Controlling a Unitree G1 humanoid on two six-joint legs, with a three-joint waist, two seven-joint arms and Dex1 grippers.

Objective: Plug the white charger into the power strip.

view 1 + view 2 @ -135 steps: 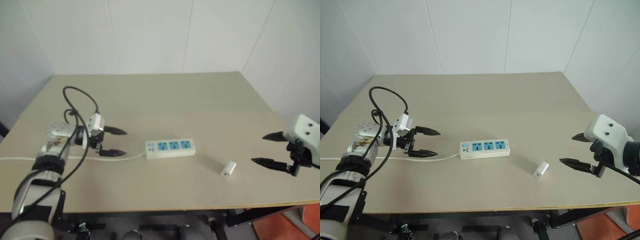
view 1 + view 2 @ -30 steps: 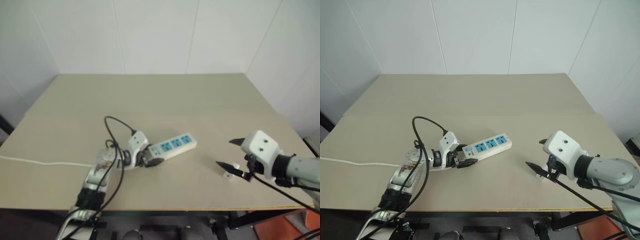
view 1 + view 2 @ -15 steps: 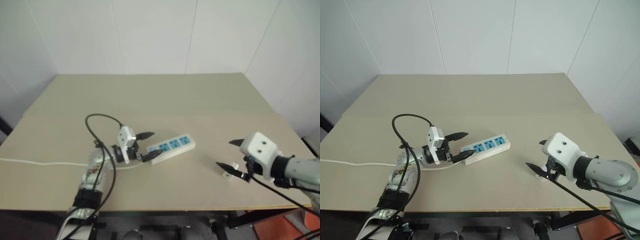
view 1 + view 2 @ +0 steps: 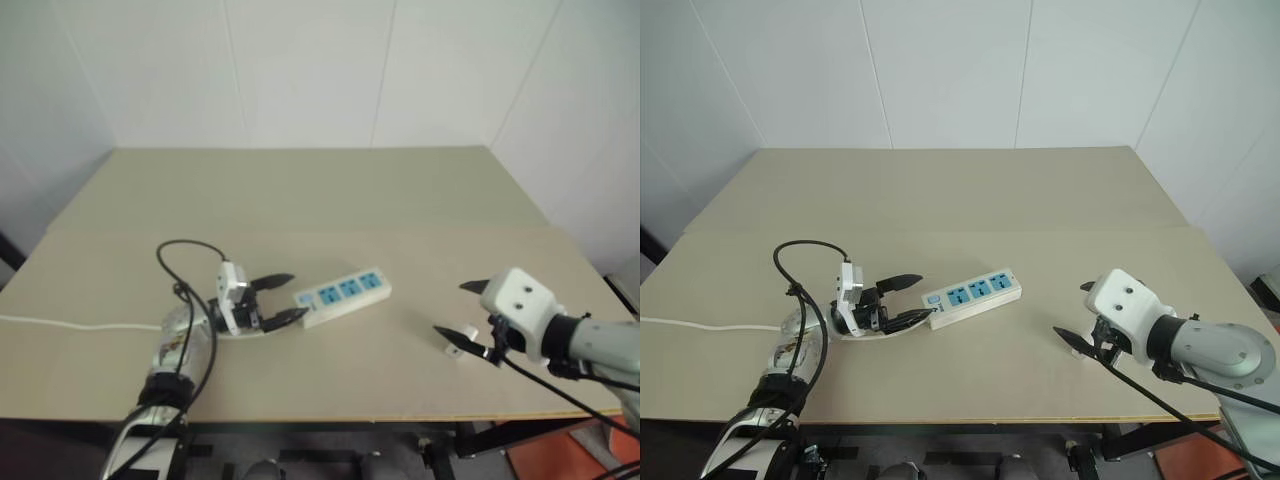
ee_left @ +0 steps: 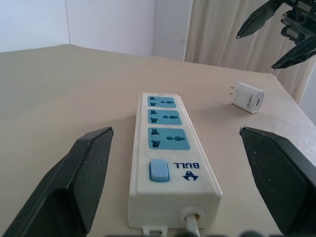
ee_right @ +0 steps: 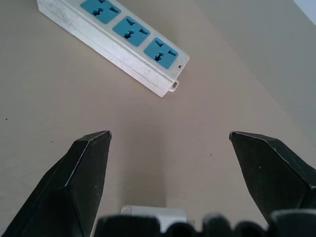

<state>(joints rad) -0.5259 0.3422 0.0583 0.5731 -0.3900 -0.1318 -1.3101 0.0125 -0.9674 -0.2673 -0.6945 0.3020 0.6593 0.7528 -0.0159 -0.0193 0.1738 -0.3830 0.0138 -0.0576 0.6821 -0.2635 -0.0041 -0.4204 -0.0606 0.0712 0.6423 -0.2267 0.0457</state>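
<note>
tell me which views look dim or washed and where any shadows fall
Left eye view: dimmer and hazier than the right eye view, with a faint shadow beside the power strip. Right eye view: brighter, even light, soft shadow under the left claw. Left wrist view: white charger sharp, near fingertips dark. Right wrist view: soft shadow band on the table.

1. The power strip (image 4: 971, 295) lies on the table (image 4: 970, 190), just ahead of the left gripper (image 4: 915, 298), its switch end nearest the fingertips.
2. Its cord (image 4: 700, 325) runs off behind that gripper, toward the table's left edge.
3. The white charger (image 5: 248, 97) lies beyond the strip's far end, just below the right gripper (image 4: 1078, 312).
</note>
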